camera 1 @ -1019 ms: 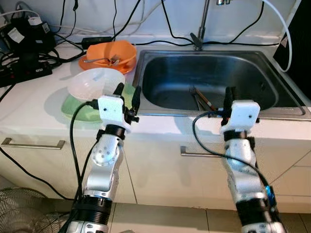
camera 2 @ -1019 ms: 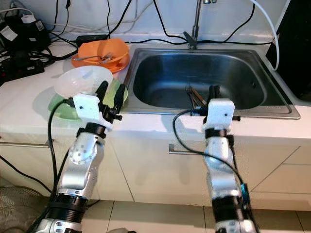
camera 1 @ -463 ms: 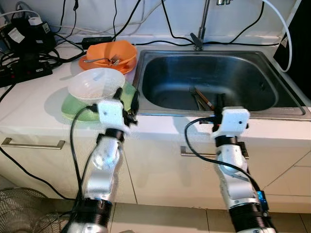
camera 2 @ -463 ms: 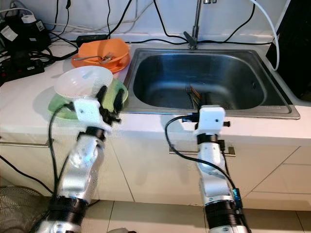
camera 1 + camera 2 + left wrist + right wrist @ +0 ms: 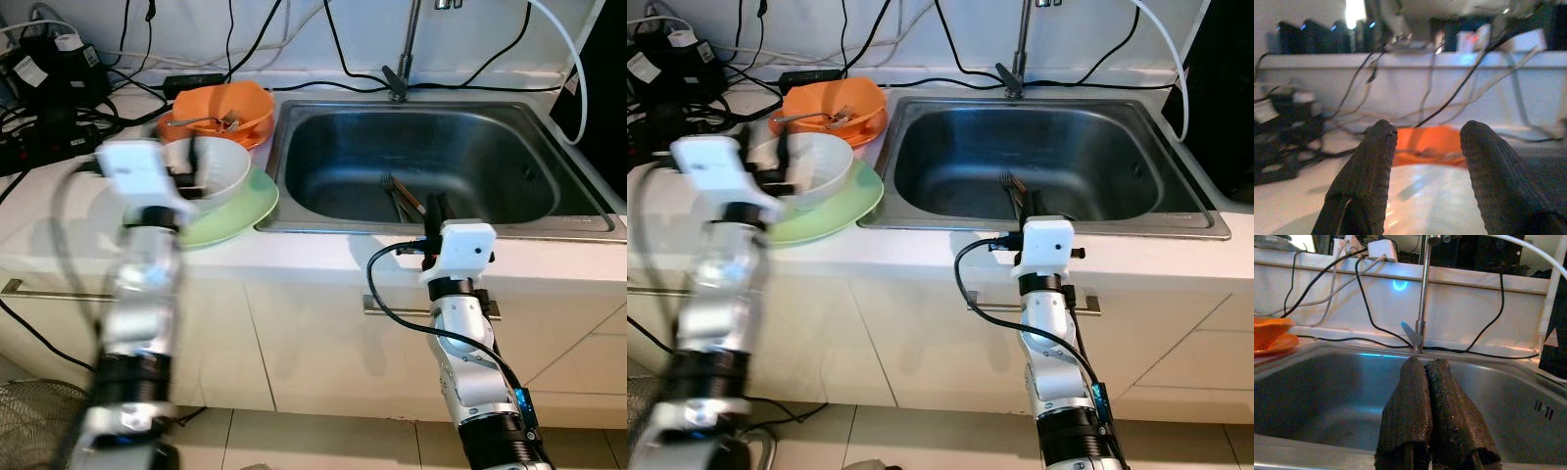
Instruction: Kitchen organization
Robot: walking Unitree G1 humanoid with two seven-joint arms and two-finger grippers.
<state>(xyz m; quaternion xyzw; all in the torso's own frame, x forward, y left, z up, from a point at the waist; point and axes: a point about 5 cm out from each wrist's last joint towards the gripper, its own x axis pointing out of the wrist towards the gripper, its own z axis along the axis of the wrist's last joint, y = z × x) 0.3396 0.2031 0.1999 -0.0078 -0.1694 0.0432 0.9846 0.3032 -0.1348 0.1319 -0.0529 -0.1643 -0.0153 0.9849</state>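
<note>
- The left end effector point(image 5: 1422, 147) was found raised over the near rim of the white bowl point(image 5: 211, 168), its fingers spread apart with nothing between them; the arm was blurred in the head views.
- The white bowl was seen resting on the green plate point(image 5: 240, 206) on the table point(image 5: 59, 211), just in front of the orange bowl point(image 5: 230, 110), which held a fork point(image 5: 201, 122).
- The right end effector point(image 5: 1431, 382) was noted at the front edge of the sink point(image 5: 441, 157), fingers pressed together and empty; some cutlery point(image 5: 404, 196) lay on the sink floor.
- The step was judged to be a grasp on the white bowl's rim. One finger should be set inside the rim and one outside.
- Closure should be made only once the rim is well between the fingers, lest the bowl slide on the plate.
</note>
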